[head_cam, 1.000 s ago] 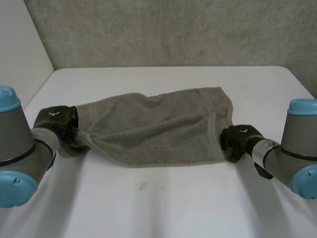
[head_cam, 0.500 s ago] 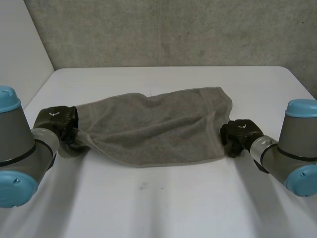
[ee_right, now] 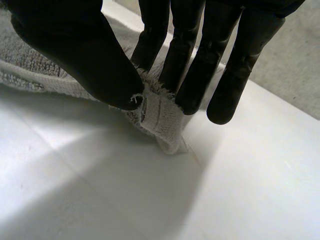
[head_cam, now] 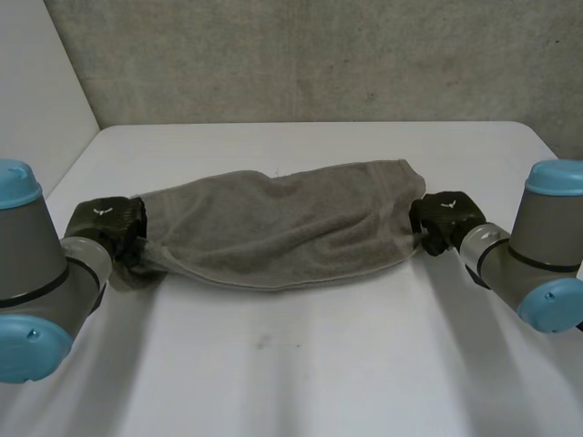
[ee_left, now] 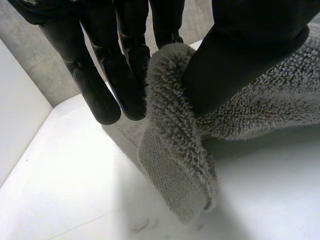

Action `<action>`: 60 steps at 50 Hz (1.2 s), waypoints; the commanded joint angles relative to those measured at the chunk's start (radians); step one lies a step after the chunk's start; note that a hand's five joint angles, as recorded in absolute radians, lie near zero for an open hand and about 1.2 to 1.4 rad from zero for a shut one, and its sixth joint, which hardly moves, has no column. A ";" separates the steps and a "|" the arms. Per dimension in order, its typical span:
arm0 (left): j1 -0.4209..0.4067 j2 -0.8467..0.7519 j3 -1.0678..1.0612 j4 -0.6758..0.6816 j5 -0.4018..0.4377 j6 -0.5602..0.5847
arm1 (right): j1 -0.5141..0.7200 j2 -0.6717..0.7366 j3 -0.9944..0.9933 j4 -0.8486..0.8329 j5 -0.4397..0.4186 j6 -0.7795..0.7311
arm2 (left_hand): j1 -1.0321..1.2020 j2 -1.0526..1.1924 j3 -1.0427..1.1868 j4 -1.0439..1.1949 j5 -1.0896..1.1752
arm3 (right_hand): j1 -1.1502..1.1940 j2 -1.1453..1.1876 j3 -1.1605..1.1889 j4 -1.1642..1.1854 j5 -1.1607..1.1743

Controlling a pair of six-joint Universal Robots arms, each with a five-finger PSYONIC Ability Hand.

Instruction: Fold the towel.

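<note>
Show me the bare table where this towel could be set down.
The widest bare patch of the table lies between the towel and the table's near edge. A narrower bare strip runs between the towel and the concrete wall. The towel's two ends are crowded: the left hand and the right hand each pinch one.

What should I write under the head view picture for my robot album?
The left hand and right hand each pinch one end of the grey towel over the white table.

No legible text, labels, brands or numbers anywhere.
</note>
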 commanded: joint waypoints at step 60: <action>-0.104 -0.360 1.303 -0.214 0.002 0.049 | -0.053 -0.219 -0.653 0.110 0.140 0.043 | 0.253 0.180 0.179 0.179 0.226 | 0.059 0.216 0.212 0.205 0.246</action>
